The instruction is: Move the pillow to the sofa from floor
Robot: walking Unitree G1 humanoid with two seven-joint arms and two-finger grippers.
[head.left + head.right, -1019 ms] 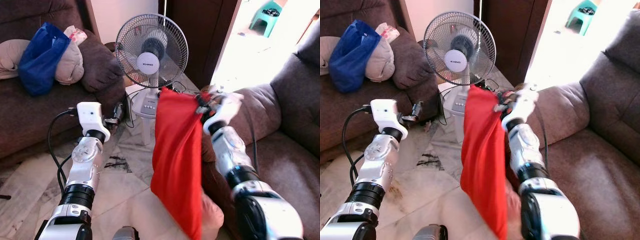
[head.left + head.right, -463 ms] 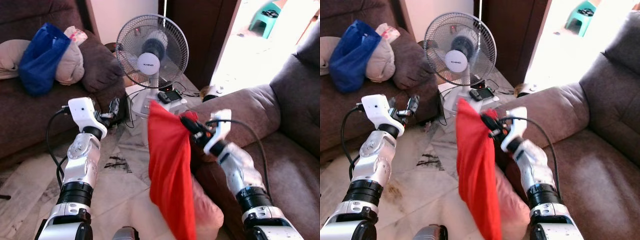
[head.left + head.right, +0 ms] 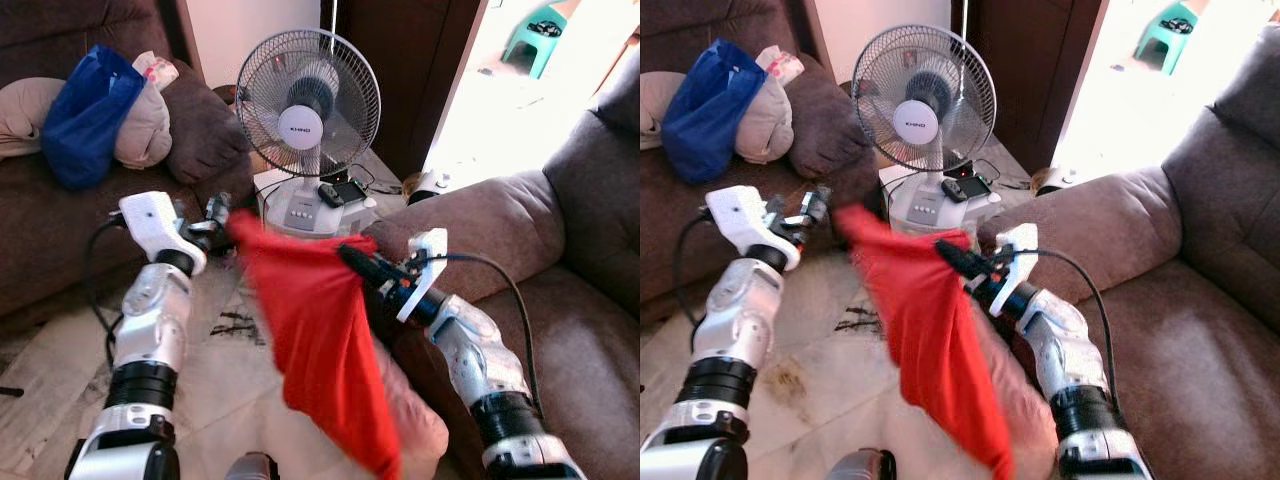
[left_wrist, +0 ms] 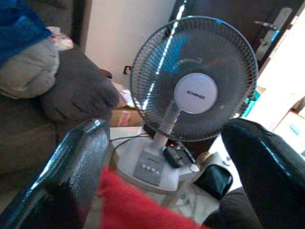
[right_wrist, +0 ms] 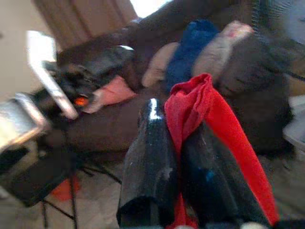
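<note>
- The red pillow cover (image 3: 320, 340) hangs in the air between the two arms, stretched from one upper corner to the other and drooping down over the floor (image 3: 60, 380).
- The right gripper (image 3: 352, 262) is clamped narrow on one upper corner of the red fabric; in the right wrist view a bunch of red cloth is pinched between its two black fingers (image 5: 147, 162).
- The left gripper (image 3: 222, 212) sits at the opposite upper corner of the cloth. In the left wrist view its fingers (image 4: 76, 176) are spread wide, with the red corner lying between them near one finger; I cannot tell whether the cloth touches the finger.
- A pale pink pillow (image 3: 415, 415) shows behind the lower part of the red cloth, leaning against the front of the brown sofa (image 3: 570, 300) on the robot's right.
- A white standing fan (image 3: 308, 100) stands on a small white stool beyond the cloth, with small dark devices on its base.
- A second brown sofa (image 3: 40, 240) lies on the robot's left. On its seat, near the armrest, rest a blue bag (image 3: 85, 115) and a beige cushion (image 3: 140, 125), touching each other.
- A bright doorway (image 3: 500, 80) opens behind the right sofa, with a green stool (image 3: 535, 35) beyond it.
</note>
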